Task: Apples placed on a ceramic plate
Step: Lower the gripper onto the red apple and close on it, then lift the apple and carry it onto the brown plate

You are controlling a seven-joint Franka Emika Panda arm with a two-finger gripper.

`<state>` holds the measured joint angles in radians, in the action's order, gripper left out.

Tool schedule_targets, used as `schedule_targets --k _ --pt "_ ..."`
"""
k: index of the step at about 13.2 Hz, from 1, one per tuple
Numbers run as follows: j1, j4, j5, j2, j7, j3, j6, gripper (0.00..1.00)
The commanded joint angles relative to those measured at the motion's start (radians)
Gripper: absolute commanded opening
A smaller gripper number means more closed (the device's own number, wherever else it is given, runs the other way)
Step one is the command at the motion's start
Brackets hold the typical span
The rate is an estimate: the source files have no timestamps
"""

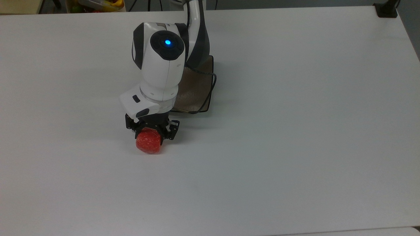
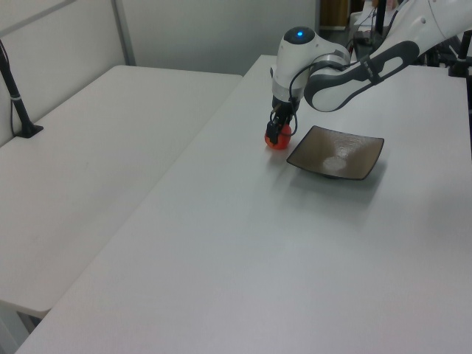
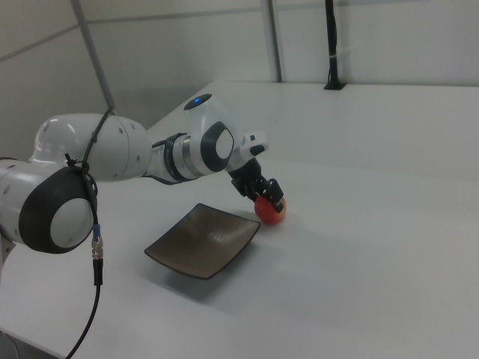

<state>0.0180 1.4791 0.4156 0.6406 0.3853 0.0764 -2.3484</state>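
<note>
A small red apple [image 1: 149, 145] [image 2: 278, 141] [image 3: 272, 212] with pale mottling rests on the white table, just off the near corner of the plate in the top view. The square brown-grey ceramic plate [image 1: 198, 93] [image 2: 335, 153] [image 3: 200, 243] is largely hidden under the arm in the top view and holds nothing. My gripper [image 1: 150, 133] [image 2: 278, 133] [image 3: 267, 196] is lowered over the apple, gripping it, with one black finger on each side of it. The fingers reach down around the apple's upper part.
A black clamp post [image 1: 387, 9] [image 3: 331, 52] stands at a table corner. A bin of fruit [image 1: 95, 5] sits beyond the table's far edge. A second white table [image 2: 88, 147] lies to the left view's left. A black cable [image 1: 210, 88] hangs over the plate.
</note>
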Motion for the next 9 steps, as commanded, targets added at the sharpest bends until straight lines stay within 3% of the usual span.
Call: schedule_targets --k 1,4,9 --pt "-0.001 -0.014 0.017 -0.001 0.03 0.005 -0.011 0.55" --pt "0.031 0.019 0.003 -0.077 0.032 0.031 -0.005 0.56" --pt "0.04 0.245 -0.07 -0.298 0.024 0.062 0.012 0.63"
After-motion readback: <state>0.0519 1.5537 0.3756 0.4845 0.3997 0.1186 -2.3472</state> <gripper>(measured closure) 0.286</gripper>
